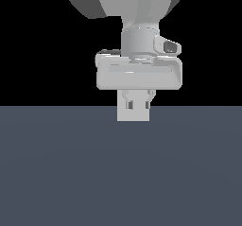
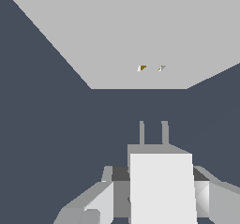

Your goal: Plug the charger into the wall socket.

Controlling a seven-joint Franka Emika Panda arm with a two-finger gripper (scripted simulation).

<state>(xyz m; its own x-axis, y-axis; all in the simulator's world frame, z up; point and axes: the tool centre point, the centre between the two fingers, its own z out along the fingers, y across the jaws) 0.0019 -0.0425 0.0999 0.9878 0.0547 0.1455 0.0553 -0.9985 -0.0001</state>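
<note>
In the wrist view the charger [image 2: 161,190], a plain white-grey cube, sits between my fingers [image 2: 105,197], so my gripper [image 2: 159,192] is shut on it. Its two thin prongs [image 2: 142,133] point toward the wall socket [image 2: 117,35], a flat upright light-grey plate with two small orange-brown dots [image 2: 142,68]. The prong tips stop short of the plate, with dark floor between them. In the exterior view my gripper [image 1: 137,106] points down and overlaps the upper part of the wall socket [image 1: 133,116]. There the charger cannot be told apart from the plate.
A dark blue-grey floor [image 1: 56,173] spreads under everything, and the background above it is black. The large grey arm links [image 1: 127,3] fill the upper part of the exterior view.
</note>
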